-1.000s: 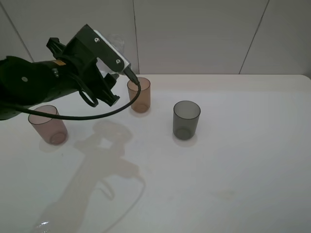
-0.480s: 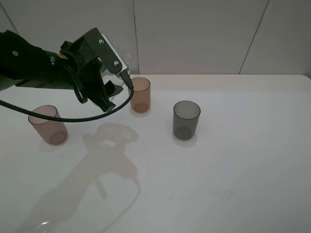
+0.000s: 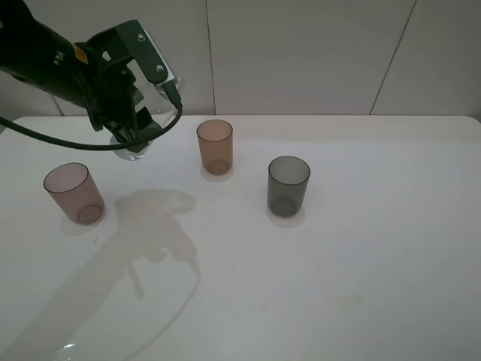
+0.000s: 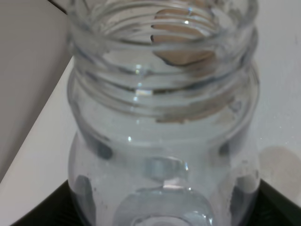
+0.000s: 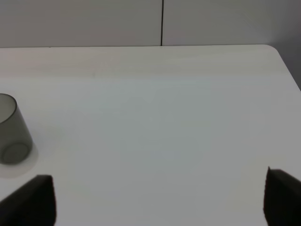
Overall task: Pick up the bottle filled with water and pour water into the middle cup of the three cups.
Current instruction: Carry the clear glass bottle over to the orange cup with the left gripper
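The clear bottle (image 3: 129, 152) is tilted in the air over the back left of the table, its base clear of the surface. My left gripper (image 3: 132, 134) is shut on it. In the left wrist view the bottle (image 4: 164, 141) fills the frame with its open threaded neck, dark fingers (image 4: 28, 214) on both sides, and the amber cup shows through the neck. The amber middle cup (image 3: 215, 147) stands to the right of the bottle. The pinkish-brown cup (image 3: 74, 193) is at front left and the smoky grey cup (image 3: 288, 186) at right. My right gripper (image 5: 157, 207) is open and empty.
The grey cup (image 5: 11, 136) shows at the edge of the right wrist view, with bare white table (image 5: 164, 117) beyond it up to the wall. The left arm (image 3: 45, 56) and its cable hang over the table's back left.
My left gripper has carried the bottle away from the amber cup, left and back, still tilted and held up in the air. The cups have not moved.
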